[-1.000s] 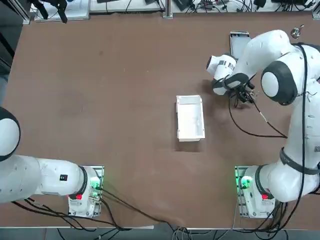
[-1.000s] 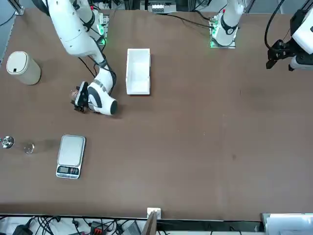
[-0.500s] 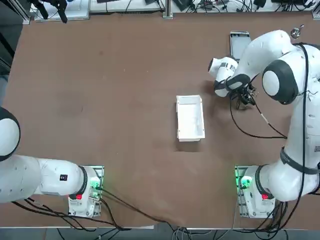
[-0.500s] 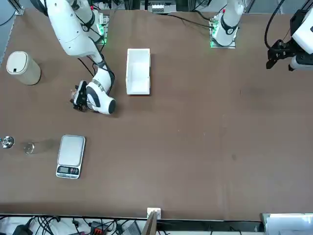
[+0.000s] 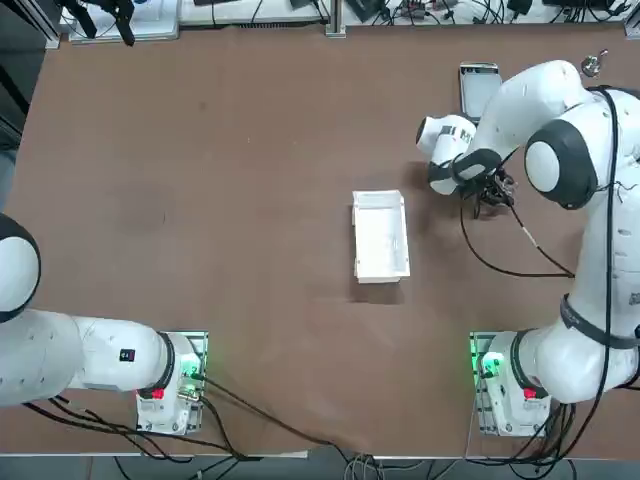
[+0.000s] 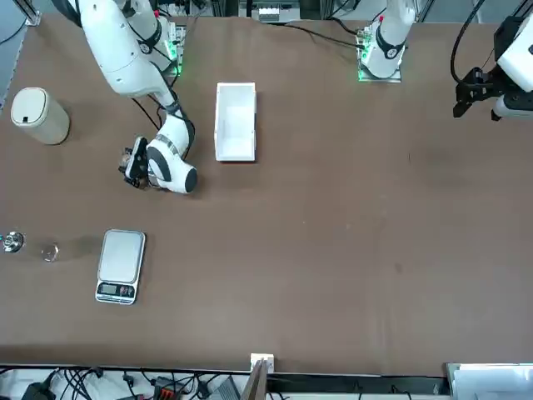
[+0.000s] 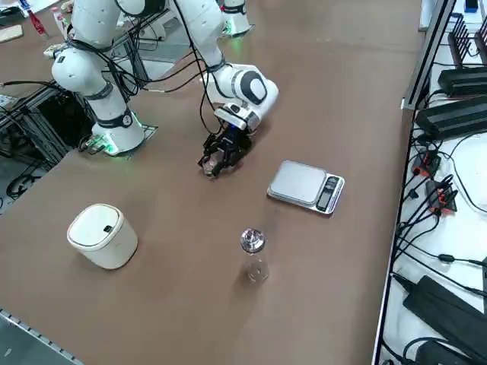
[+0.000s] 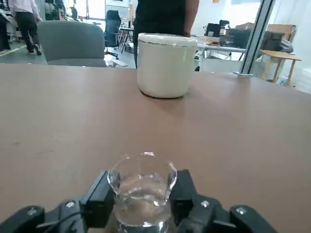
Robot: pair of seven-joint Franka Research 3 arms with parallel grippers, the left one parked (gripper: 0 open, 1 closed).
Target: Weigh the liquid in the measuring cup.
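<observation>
The measuring cup (image 8: 142, 188) is a small clear glass with liquid in its lower half. It stands on the brown table between the two black fingers (image 8: 99, 199) of my right gripper (image 8: 142, 196), which is shut on it. From overhead the right gripper (image 5: 490, 190) sits low at the table's right, its wrist hiding the cup. Across the table the same gripper (image 6: 129, 164) is at the left, and from the side the gripper (image 7: 217, 161) is down at the tabletop. The silvery scale (image 7: 306, 186) lies bare a short way off, further along the table (image 6: 121, 265).
A white lidded canister (image 7: 103, 234) stands beyond the cup (image 8: 166, 64). A white rectangular tray (image 5: 380, 235) lies mid-table. A small clear glass (image 7: 257, 270) shaker with a metal top sits near the scale. People and chairs show in the room behind.
My right gripper has closed from open onto the cup. The wrist shifted only slightly; nothing else on the table moved.
</observation>
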